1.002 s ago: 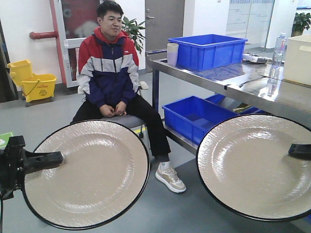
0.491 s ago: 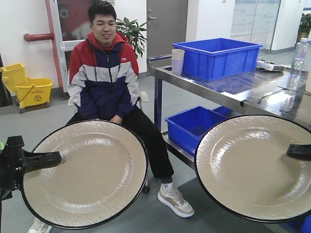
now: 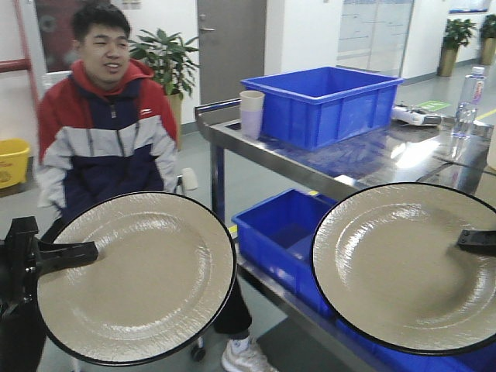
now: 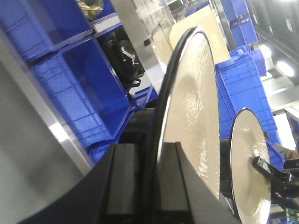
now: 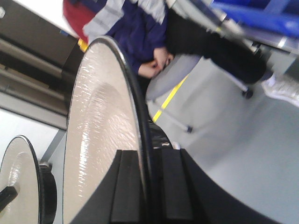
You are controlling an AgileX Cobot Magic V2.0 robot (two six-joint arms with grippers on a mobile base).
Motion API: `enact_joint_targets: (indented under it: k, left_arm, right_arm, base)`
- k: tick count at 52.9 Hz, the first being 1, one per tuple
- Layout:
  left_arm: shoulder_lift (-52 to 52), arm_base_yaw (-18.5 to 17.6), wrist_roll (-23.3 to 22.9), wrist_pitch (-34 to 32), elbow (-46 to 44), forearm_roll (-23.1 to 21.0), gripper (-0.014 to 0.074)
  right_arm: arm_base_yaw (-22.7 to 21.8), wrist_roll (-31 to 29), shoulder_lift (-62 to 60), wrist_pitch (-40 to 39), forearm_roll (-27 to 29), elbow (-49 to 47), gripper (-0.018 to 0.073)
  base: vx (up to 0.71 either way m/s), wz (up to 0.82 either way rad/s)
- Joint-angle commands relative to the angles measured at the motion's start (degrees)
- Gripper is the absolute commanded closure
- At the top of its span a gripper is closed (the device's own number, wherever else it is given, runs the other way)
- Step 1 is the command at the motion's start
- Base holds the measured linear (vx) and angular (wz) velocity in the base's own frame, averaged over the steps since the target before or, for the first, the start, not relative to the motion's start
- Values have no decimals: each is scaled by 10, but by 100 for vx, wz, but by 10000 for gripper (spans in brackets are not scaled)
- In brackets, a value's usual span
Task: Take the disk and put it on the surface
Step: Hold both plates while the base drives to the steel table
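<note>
Disks (image 3: 136, 279) are rim-clamped by left end effector (image 3: 85, 253) and right end effector (image 3: 470, 239); steady carriage to the tabletop (image 3: 372, 157) is advised.

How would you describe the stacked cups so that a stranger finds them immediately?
Find the steel table carrying a big blue crate. At its corner nearest the seated man, beside the crate, stands the stack of cups: small, pale beige over lilac, unlike the clear bottle.
</note>
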Motion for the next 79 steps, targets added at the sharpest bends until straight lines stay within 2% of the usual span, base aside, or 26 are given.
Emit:
enact_joint_targets:
  k: [1, 28, 79]
  left_arm:
    - [-28, -2, -8, 43, -16, -96, 604]
    - [-28, -2, -8, 42, -16, -96, 604]
    - [-28, -2, -8, 42, -16, -96, 604]
  right_arm:
    - [-2, 3, -20, 8, 70, -18, 568]
    - [-2, 3, -20, 8, 70, -18, 568]
    - [-2, 3, -20, 7, 70, -18, 568]
  base:
    - [47, -29]
    - [41, -38]
    - [26, -58]
